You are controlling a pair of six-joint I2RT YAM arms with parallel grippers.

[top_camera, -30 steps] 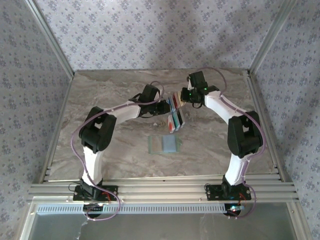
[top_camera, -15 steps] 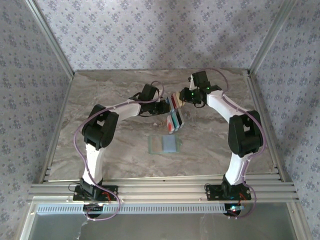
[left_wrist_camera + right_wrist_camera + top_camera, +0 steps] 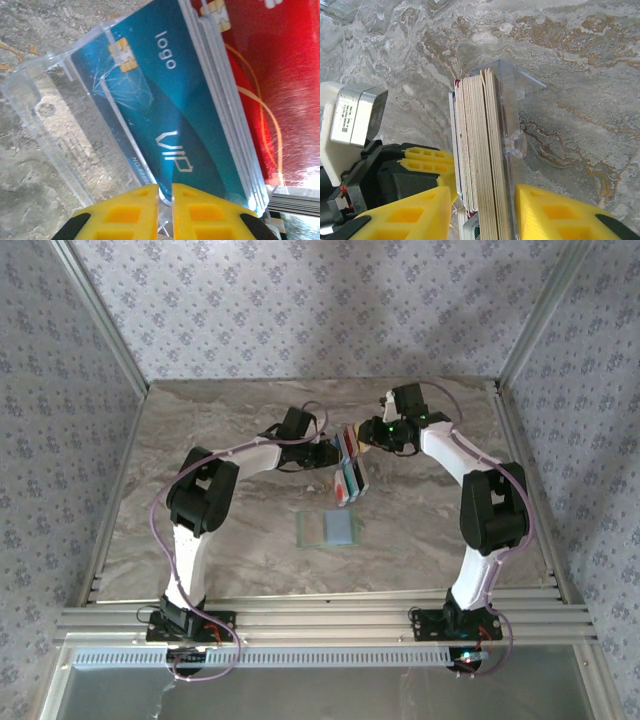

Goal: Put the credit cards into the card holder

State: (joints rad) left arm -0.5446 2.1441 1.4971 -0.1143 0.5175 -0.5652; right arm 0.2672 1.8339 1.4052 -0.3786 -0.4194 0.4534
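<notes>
Stack of thin, glossy rectangular plastic credit cards (image 3: 477, 150) standing on edge, faces pressed together, in the card holder, a clear acrylic stand (image 3: 45, 115) with ribbed transparent walls. Held at the far centre of the grey-brown veined marble-look worktop (image 3: 580, 60), between the two arms. Front of stack: teal card (image 3: 165, 115) with gold chip and white lettering. Behind it pale card edges, then a shiny red card (image 3: 270, 75). Flat pale sage-green squarish object lying well apart, nearer the arm bases, with a pale blue rectangle on or in it; not possible to tell which. Left gripper (image 3: 165, 192): yellow ribbed jaws drawn almost together on a thin edge at the foot of the teal card, apparently a wall of the stand, bracing it. Right gripper (image 3: 482, 192): jaws parted, straddling the full stack from above, one pad just beside each outer face, nothing clamped; contact not resolvable. Judged step: putting cards into the stand, none visibly on the way to the card holder. Judged next move: draw the right gripper back and let go with the left, leaving the cards in the card holder. Expect slick, stiff cards sticking face to face, prone to sliding out in a bunch; narrow card holder mouth likely to need square alignment.
</notes>
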